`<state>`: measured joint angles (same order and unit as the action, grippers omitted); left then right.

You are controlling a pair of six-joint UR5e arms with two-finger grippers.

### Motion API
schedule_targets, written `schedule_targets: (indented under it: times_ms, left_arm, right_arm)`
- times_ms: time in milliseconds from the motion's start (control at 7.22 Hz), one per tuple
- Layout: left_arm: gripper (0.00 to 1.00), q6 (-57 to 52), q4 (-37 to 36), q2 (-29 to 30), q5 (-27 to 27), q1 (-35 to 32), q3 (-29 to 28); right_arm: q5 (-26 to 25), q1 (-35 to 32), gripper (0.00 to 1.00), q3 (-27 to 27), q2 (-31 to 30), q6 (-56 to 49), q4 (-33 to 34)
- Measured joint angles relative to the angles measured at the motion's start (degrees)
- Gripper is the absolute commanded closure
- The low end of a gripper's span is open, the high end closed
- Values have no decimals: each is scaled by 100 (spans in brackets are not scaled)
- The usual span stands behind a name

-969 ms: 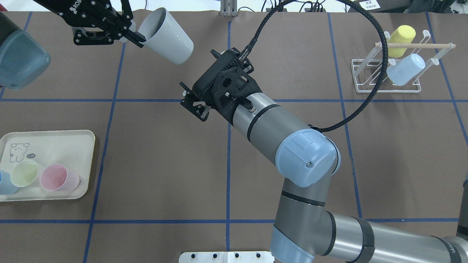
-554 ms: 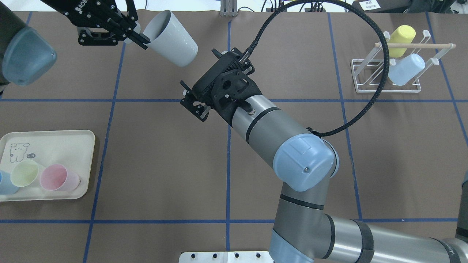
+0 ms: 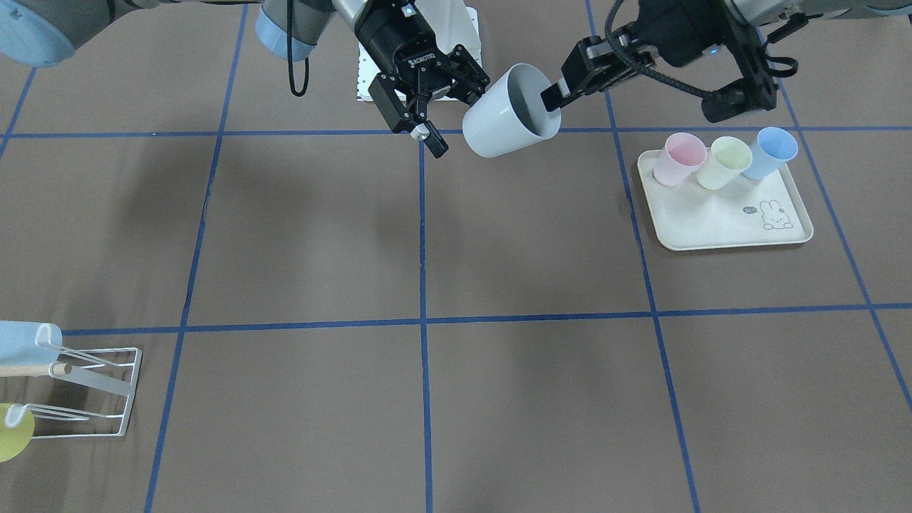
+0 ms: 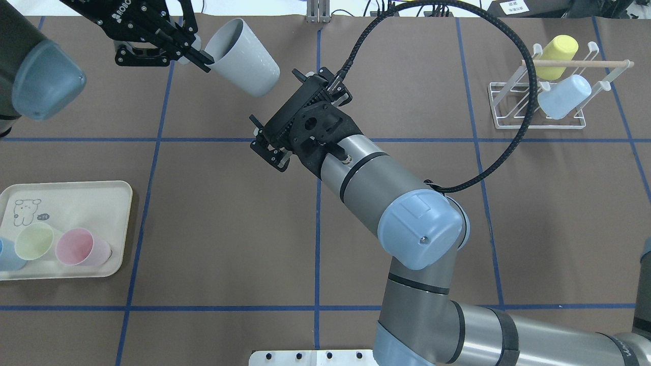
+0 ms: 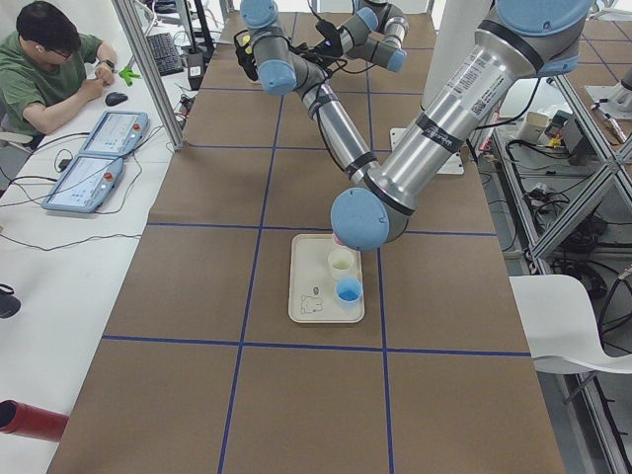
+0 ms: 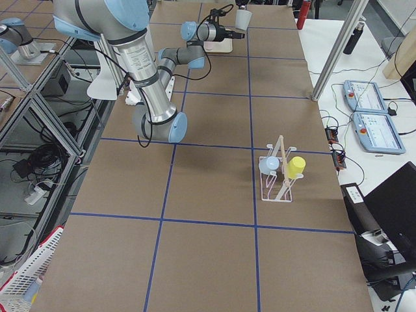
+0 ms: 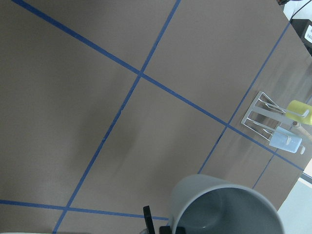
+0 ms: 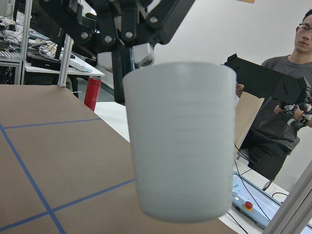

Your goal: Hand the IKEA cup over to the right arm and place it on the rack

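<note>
The IKEA cup is pale grey and hangs tilted above the table's far left, mouth toward my left gripper, which is shut on its rim. The front view shows the same grip on the cup by the left gripper. My right gripper is open, and its fingers stand just beside the cup's base without touching it. The right wrist view is filled by the cup close ahead. The white wire rack stands at the far right and holds a yellow cup and a blue cup.
A cream tray at the near left carries pink, green and blue cups. The right arm's thick braided cable loops in front of the rack. A person sits at a side desk beyond the table's far edge.
My left gripper has carried the cup a little to the right, toward the right gripper. The right arm has shifted slightly, and its gripper has stayed open.
</note>
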<state>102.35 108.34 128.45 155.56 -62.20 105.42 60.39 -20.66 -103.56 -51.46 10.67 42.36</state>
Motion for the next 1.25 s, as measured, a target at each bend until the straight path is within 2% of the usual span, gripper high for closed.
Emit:
schedule_targets:
  times_ms: [1246]
  left_arm:
    - [100, -100, 7, 32, -9, 281, -7]
  right_arm:
    - [-1, 8, 1, -29, 39, -20, 0]
